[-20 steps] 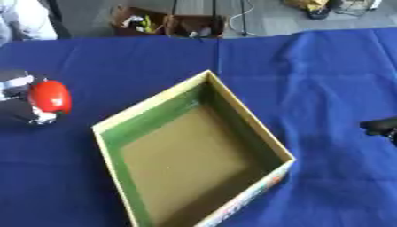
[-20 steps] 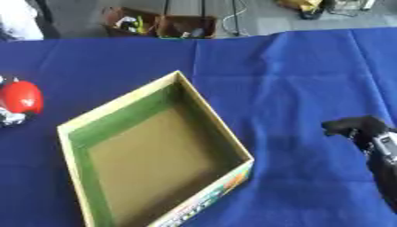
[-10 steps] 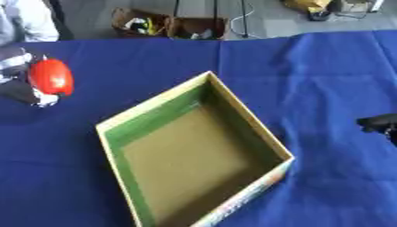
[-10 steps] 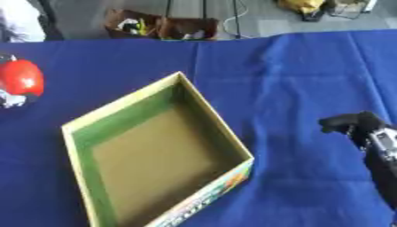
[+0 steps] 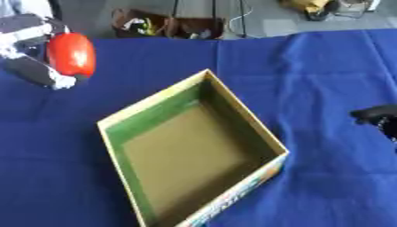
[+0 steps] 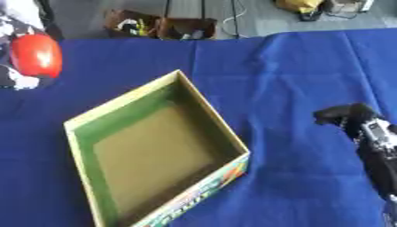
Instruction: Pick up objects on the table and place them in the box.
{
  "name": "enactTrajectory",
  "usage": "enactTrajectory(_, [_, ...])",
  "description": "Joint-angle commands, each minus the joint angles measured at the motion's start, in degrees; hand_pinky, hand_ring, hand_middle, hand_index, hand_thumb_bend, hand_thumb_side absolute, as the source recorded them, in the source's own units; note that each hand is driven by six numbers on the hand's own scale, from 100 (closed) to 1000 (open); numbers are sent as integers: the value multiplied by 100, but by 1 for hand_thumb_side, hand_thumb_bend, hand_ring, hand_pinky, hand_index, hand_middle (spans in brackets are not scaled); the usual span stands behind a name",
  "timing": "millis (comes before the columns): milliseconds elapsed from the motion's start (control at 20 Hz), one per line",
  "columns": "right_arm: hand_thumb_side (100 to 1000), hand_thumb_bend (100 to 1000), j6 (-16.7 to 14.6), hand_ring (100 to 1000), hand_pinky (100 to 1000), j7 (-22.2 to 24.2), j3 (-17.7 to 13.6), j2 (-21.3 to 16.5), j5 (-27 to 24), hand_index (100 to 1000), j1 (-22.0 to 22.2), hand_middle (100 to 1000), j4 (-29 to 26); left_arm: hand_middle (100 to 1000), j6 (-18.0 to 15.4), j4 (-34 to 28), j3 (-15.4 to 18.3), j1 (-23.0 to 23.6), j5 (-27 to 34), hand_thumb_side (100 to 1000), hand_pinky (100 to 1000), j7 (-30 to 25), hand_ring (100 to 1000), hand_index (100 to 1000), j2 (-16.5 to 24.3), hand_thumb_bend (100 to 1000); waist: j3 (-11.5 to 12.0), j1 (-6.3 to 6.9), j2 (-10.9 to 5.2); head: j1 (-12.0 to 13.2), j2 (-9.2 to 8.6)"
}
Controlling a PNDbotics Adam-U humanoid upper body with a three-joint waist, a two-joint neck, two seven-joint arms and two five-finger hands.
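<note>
A red rounded object [image 5: 72, 54] is held at the upper left, above the blue cloth. My left hand [image 5: 31, 66] is curled around it from the left side, and part of the object is hidden behind the fingers. The open cardboard box [image 5: 263, 138] with green inner walls and a brown floor lies tilted in the middle of the table, holding nothing. The red object is up and to the left of the box's far corner. At the right edge my right hand [image 6: 353, 119] hovers well above the cloth, its dark fingers bent, holding nothing.
A blue cloth [image 5: 325, 75] covers the whole table. Beyond its far edge, on the floor, sit a brown box of clutter [image 5: 167, 26] and a yellow item [image 5: 310, 6]. Bare cloth lies between the box and my right hand.
My left hand has lifted the red object up and away from the cloth. The camera view has shifted a little. My right hand has hardly moved.
</note>
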Motion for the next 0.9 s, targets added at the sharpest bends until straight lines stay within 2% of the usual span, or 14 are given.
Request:
enactTrajectory(50, [1000,100,-17,768,861,-27,-26,-105,-59,677,-18,557,-60,451,122,-493,-115,-222,133,286,190,-219,371,677,-7,100,16,-13,-158,-82,127])
enactTrajectory(350, [1000,100,-37,769,863,-29,-19,-102,-95,678,-19,558,-60,446,539,-1313,-242,-262,186,280,190,-564,364,669,-152,100,3,-27,-194,-113,229])
enactTrajectory(550, [1000,100,-8,770,864,-17,-3,-89,-131,678,-20,559,-60,447,745,-1772,-505,-327,273,280,191,-858,365,667,-323,100,13,-24,-251,-91,309])
enactTrajectory(750, [1000,100,8,770,865,-5,3,-87,-160,679,-26,560,-60,445,938,-1972,-562,-353,288,287,191,-1077,364,664,-379,100,5,-22,-274,-77,326])
enactTrajectory(900, [1000,100,30,771,865,-12,1,-78,-181,679,-22,560,-60,445,991,-2000,-738,-401,377,292,191,-1206,364,662,-519,100,-13,-15,-316,-64,346])
